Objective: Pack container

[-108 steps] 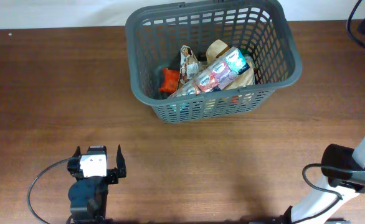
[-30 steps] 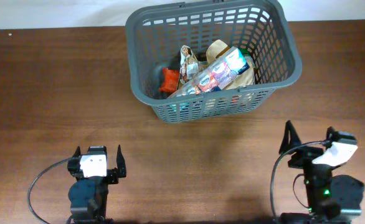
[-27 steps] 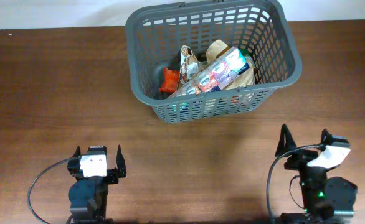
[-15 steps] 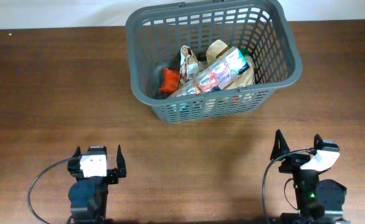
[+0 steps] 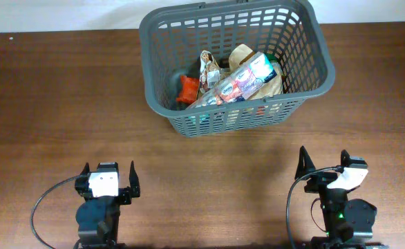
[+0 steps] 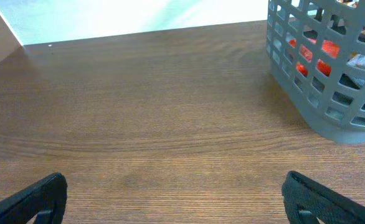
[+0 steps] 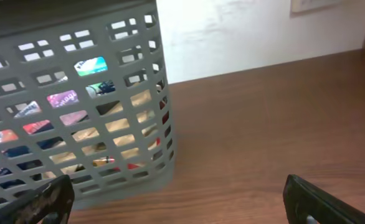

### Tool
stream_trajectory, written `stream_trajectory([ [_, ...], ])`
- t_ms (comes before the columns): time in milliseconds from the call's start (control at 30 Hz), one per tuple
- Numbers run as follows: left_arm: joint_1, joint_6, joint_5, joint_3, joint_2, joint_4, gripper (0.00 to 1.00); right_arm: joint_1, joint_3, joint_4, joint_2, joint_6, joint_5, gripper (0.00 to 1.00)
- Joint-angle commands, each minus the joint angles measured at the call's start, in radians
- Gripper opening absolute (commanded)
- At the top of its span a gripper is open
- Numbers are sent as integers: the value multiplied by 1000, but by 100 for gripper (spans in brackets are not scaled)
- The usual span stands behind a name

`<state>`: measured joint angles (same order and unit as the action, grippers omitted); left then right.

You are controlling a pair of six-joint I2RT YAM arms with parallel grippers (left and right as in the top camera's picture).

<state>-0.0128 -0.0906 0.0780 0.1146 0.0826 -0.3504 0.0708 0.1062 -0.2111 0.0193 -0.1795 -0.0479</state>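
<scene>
The dark grey slotted basket (image 5: 309,66) stands at the far middle of the table and holds several grocery packs, among them a long multi-colour sleeve (image 5: 238,81) and a small orange pack (image 5: 186,88). It also shows in the left wrist view (image 6: 307,93) and the right wrist view (image 7: 161,93). My left gripper (image 5: 109,169) is open and empty at the near left (image 6: 176,199). My right gripper (image 5: 323,160) is open and empty at the near right, in front of the basket (image 7: 182,199).
The brown wooden table (image 5: 57,97) runs to a white wall at the back. Cables loop beside both arm bases at the near edge.
My right arm has swung in from the right edge and settled at the near right, drifting left, its open gripper now facing the basket. The left arm and basket have not moved.
</scene>
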Motion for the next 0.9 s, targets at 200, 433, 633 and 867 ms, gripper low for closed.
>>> stream_trajectory([
  [200,-5,-20,-7,-8,-8,2,99,-6,-48,23,-16,125,-130,99],
  [433,-5,-20,-7,-8,-8,2,99,-6,-48,22,-16,208,-133,99],
  [633,-5,-20,-7,-8,-8,2,99,-6,-48,22,-16,229,-133,99],
  [867,-5,-20,-7,-8,-8,2,99,-6,-48,23,-16,229,-132,99],
])
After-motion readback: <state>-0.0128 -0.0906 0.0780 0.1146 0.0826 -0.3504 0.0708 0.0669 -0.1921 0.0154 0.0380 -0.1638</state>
